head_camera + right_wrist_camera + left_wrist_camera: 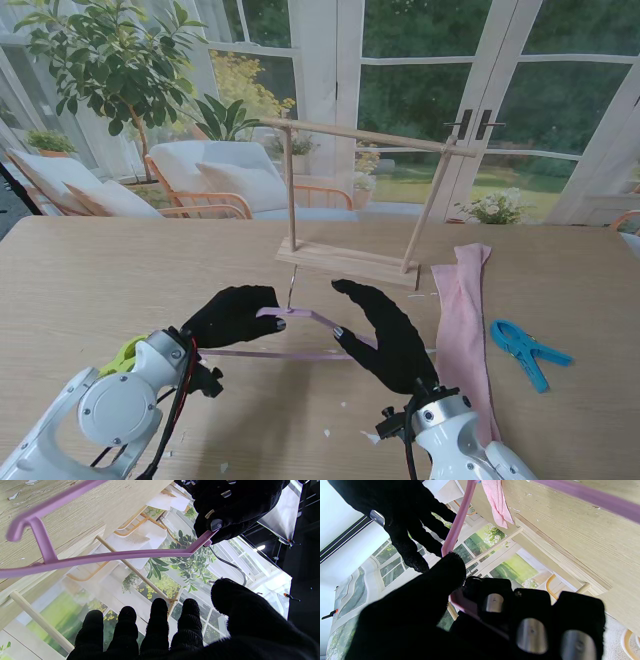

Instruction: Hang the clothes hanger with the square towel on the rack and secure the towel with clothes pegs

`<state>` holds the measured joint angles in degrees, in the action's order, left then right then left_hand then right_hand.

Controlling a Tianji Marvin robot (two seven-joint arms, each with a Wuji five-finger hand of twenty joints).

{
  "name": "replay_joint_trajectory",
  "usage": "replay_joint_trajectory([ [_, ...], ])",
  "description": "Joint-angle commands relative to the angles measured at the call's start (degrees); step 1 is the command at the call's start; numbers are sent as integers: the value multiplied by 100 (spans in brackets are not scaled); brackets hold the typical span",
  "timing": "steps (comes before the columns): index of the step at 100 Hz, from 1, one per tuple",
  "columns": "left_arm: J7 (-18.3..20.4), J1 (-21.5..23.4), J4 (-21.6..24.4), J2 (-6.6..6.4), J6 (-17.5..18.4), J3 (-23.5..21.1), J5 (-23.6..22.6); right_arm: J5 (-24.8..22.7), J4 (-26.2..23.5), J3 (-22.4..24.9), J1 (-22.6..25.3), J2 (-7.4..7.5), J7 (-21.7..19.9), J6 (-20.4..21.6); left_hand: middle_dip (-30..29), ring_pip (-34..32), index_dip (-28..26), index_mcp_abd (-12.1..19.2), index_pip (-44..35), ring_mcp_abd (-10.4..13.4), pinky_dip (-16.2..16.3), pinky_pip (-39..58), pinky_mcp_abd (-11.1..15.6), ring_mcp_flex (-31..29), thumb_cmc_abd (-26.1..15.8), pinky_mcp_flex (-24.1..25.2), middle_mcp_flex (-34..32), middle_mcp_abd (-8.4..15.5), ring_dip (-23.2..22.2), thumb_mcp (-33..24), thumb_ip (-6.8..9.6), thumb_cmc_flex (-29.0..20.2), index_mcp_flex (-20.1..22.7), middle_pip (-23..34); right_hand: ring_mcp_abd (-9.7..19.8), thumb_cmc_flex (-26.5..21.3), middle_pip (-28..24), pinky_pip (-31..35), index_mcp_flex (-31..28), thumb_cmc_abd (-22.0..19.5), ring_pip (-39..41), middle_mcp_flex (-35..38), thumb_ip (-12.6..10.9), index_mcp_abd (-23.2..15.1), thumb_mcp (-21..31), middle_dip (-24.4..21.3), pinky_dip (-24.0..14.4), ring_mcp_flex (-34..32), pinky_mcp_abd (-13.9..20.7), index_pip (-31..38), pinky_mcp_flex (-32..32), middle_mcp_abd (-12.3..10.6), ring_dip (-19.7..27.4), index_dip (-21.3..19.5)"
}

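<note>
Sunlit glass doors stand behind our wooden table (90, 280). Our left hand (232, 316) curls its fingers around the purple hanger (300, 318), raised in front of the rack (355, 205). Our right hand (385, 335) reaches beside it, fingers straight and parted, holding nothing. To the right lie the pink towel (462, 310) and a blue peg (528, 350).

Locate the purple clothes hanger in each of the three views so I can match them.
Stand view: the hanger is between both hands, nearer to me than the rack, left hand gripping it.
Left wrist view: the hanger runs out from the closed fingers.
Right wrist view: the hanger crosses the picture; right hand open.
Shared landmark: the rack.
</note>
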<state>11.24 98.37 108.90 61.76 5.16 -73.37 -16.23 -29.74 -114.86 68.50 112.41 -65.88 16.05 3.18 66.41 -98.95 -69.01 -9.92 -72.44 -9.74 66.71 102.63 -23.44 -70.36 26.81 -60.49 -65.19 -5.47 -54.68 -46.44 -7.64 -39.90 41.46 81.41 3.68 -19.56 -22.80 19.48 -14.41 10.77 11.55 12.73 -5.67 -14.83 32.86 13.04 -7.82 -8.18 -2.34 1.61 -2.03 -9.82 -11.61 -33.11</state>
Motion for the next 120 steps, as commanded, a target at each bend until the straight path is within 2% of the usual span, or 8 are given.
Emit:
replay_joint_trajectory([
  [1, 43, 5, 29, 36, 48, 2, 47, 13, -20, -17, 26, -48, -59, -12, 53, -690, -669, -243, -774, -53, 398, 1735, 68, -222, -272, -154, -401, 454, 53, -16, -43, 96, 452, 227, 25, -56, -112, 47, -11, -36, 65, -99, 238, -11, -47, 47, -2664, 7, -16, 36, -13, -52, -38, -97],
  [18, 51, 24, 34, 35, 108, -31, 100, 28, -23, -13, 32, -54, -37, 1, 89, -805, -1383, -216, -626, -431, 735, 1733, -545, -207, -1241, -47, -1002, 106, -10, 670, 188, 433, 1528, 277, 20, -57, -124, 51, -47, -45, 75, -70, 236, -7, -40, 51, -2663, -10, -17, 51, -18, -41, -41, -97],
  [38, 145, 50, 43, 8, 267, -118, 94, 13, -33, -19, 49, -75, 78, 21, 162, -787, -1661, -153, -535, -532, 815, 1735, -726, -206, -1601, -16, -1089, 82, -85, 1073, 212, 358, 1726, 258, 21, -188, -136, 57, -109, -29, 93, -22, 161, -12, 101, 56, -2661, -46, -25, 76, -37, -40, -44, -95],
  [56, 222, 110, 84, -12, 338, -229, 95, -152, -92, -20, 106, -99, 284, -33, 179, -772, -1714, -127, -506, -564, 805, 1735, -736, -206, -1673, -15, -1035, 65, -88, 1159, 234, 279, 1676, 236, 21, -105, -176, 72, -257, 190, 148, 79, -876, -44, 1672, 84, -2630, -103, -47, 128, -90, -45, -31, -15],
  [68, 134, 193, 139, 16, 281, -305, 151, -366, -183, 0, 169, -110, 441, -151, 197, -762, -1762, -134, -483, -618, 801, 1735, -800, -205, -1675, -2, -1028, 33, -92, 1237, 252, 205, 1673, 217, -8, -40, -200, 103, -325, 260, 204, 150, -1104, -25, 2136, 98, -2616, -174, -105, 153, -173, -31, -30, 18],
  [81, 17, 291, 241, 51, 182, -403, 227, -496, -343, 91, 279, -111, 487, -350, 205, -755, -1789, -163, -468, -650, 806, 1735, -861, -204, -1692, 9, -1027, -4, -96, 1278, 263, 156, 1682, 201, -40, 15, -200, 224, -335, 315, 279, 226, -909, 115, 1875, 99, -2660, -240, -147, 173, -251, 28, -68, 26],
  [104, -145, 473, 393, 94, 150, -556, 292, -952, -698, 473, 548, -14, 84, -885, 206, -759, -1811, -178, -455, -647, 822, 1735, -883, -204, -1709, 12, -1050, -11, -108, 1329, 279, 101, 1690, 192, -302, 29, -839, 906, -321, 342, 910, 462, 76, 742, 733, 390, -2871, -621, -408, 777, -535, 318, -581, -419],
  [120, -113, 577, 486, 98, 183, -677, 471, -1490, -821, 716, 628, 70, -280, -1438, 199, -765, -1822, -185, -447, -630, 843, 1735, -863, -204, -1714, 9, -1062, -20, -119, 1389, 290, 51, 1688, 189, -454, 73, -1484, 1463, -282, 343, 1651, 474, 229, 1232, 411, 736, -2997, -800, -559, 1513, -712, 540, -1037, -790],
])
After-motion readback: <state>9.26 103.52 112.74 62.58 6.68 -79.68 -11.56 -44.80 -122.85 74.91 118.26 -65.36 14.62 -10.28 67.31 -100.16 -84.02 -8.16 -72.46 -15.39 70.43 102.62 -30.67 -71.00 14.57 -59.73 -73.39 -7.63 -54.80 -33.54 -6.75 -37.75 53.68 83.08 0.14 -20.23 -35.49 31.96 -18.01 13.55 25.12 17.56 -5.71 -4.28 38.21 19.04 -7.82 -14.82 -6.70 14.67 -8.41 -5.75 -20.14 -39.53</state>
